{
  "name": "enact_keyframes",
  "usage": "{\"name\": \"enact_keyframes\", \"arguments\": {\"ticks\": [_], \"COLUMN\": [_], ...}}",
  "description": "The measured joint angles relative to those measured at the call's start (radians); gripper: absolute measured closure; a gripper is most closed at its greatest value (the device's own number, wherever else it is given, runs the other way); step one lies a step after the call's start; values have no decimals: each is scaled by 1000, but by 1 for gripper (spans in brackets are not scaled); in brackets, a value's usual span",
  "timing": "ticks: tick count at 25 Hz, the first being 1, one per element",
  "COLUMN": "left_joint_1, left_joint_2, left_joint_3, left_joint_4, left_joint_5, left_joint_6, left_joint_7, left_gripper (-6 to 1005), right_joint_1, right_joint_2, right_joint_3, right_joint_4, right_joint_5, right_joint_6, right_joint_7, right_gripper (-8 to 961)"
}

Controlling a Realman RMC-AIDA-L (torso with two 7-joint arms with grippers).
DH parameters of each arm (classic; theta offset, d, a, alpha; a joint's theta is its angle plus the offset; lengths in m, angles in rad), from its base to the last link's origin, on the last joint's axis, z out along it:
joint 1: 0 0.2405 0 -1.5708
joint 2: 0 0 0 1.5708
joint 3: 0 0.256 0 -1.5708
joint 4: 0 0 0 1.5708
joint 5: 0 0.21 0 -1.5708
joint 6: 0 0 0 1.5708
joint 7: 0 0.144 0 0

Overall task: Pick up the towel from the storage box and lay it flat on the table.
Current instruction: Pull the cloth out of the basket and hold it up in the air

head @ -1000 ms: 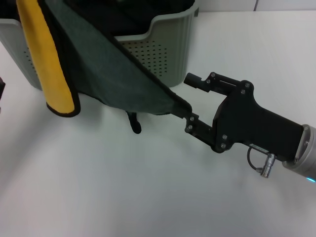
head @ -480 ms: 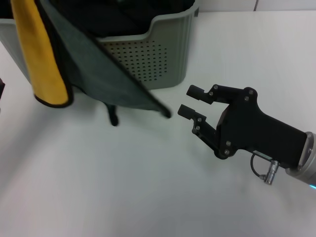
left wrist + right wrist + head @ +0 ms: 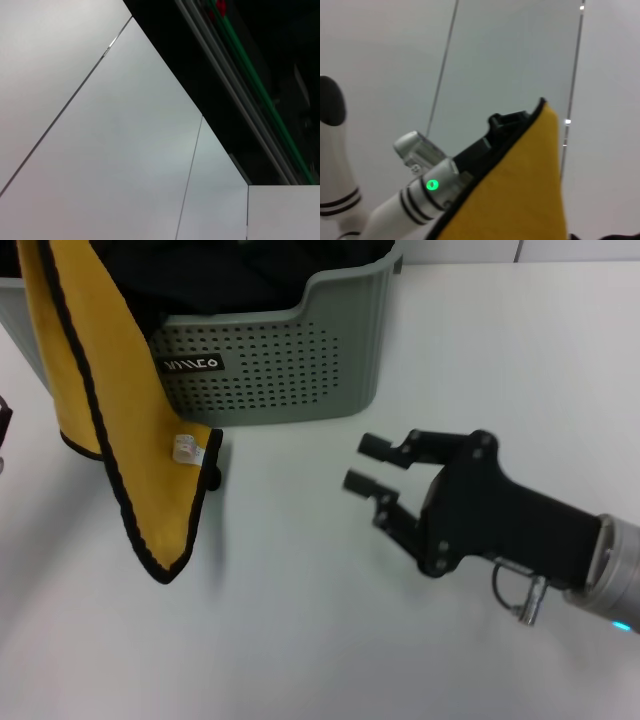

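Pale seamed panels [image 3: 115,150] beside a dark band with green lines [image 3: 250,80] and grey rails [image 3: 225,85].

You are looking at a plain test room or lab, judging by the bare white worktop [image 3: 300,640], the pale panelled walls [image 3: 100,150] with thin seams, and a robot arm [image 3: 420,192] with a green light.

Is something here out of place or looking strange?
Yes. The towel is not flat: it hangs in the air before the storage box, yellow face out, one corner pointing down at the table. The right tool is open, apart from it, holding nothing.
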Motion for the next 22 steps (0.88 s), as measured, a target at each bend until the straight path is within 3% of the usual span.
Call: {"name": "enact_keyframes", "arguments": {"ticks": [5,10,16,22], "left_joint_1": [-14,-48,-86,-96], "left_joint_2": [-4,-5,-5,-5], "left_joint_3": [-2,-7,-7,-7], "left_joint_4": [-41,-142,-250,-279], "left_joint_5": [-29,-73,-118,-126], "left_joint_6": [-1,-6,-7,-9], "left_joint_7": [54,183,314,366], "left_gripper": [945,943,940,936], "right_joint_1": [18,22,29,21], "right_joint_2": [2,3,3,3], "right_joint_3": [-77,-213,-360,-439], "right_joint_4": [1,-11,-66,-109], "right_joint_5": [42,231,379,424], "right_joint_6": [26,82,179,191], "right_joint_7": [-41,-185,-359,-448], "right_gripper": [694,641,400,320]}}
